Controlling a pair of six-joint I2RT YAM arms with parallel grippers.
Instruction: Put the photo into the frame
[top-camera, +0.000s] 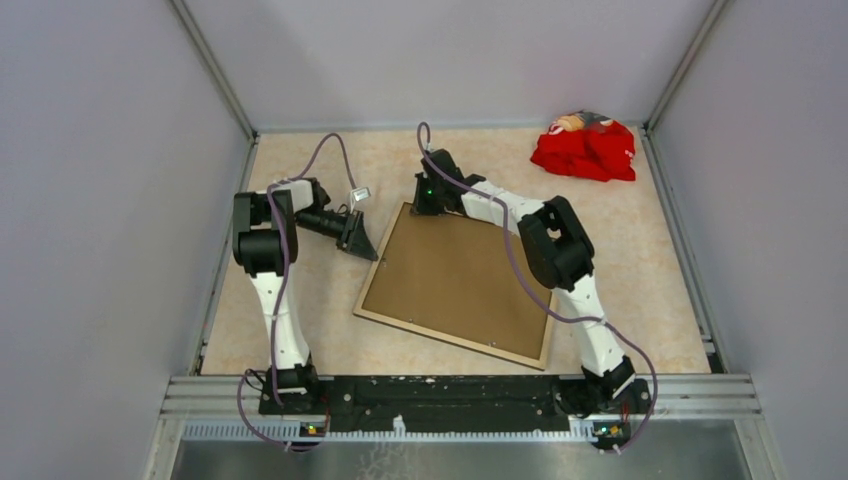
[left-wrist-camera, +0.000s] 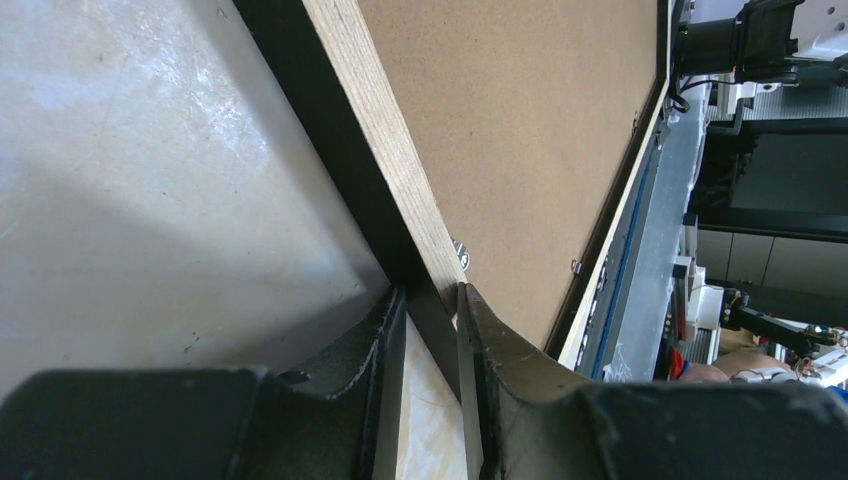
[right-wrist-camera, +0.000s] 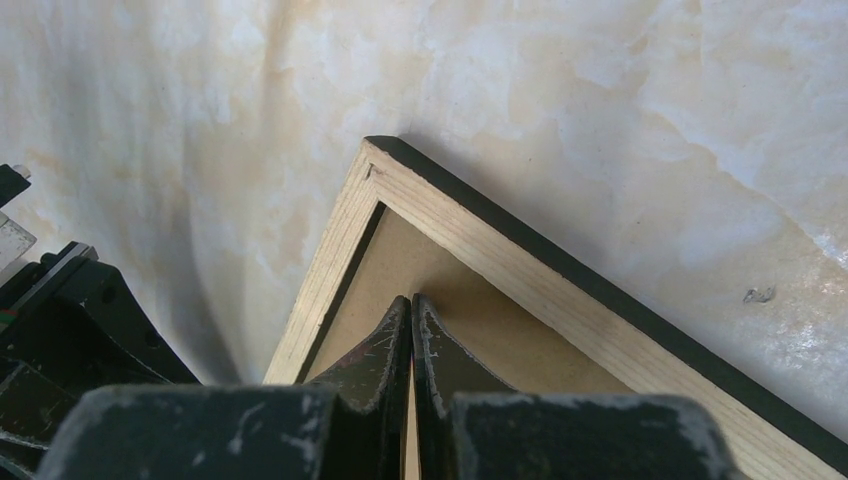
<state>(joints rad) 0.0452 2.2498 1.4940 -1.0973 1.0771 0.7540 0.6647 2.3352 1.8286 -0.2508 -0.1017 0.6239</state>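
The left jaws clamp the frame's (left-wrist-camera: 392, 150) wooden rail between them; the right jaws, clenched together, rest on the backing board (right-wrist-camera: 480, 300) inside its corner.

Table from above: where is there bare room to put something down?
Widest bare tabletop lies right of the frame, running back to the red cloth. A narrower strip lies along the back wall, left of that cloth. Crowded: around the frame's far corner, where the left gripper and right gripper sit.

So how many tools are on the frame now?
2. The left tool clamps the frame on its left edge; the right tool, closed, sits on the backing board by the far corner.
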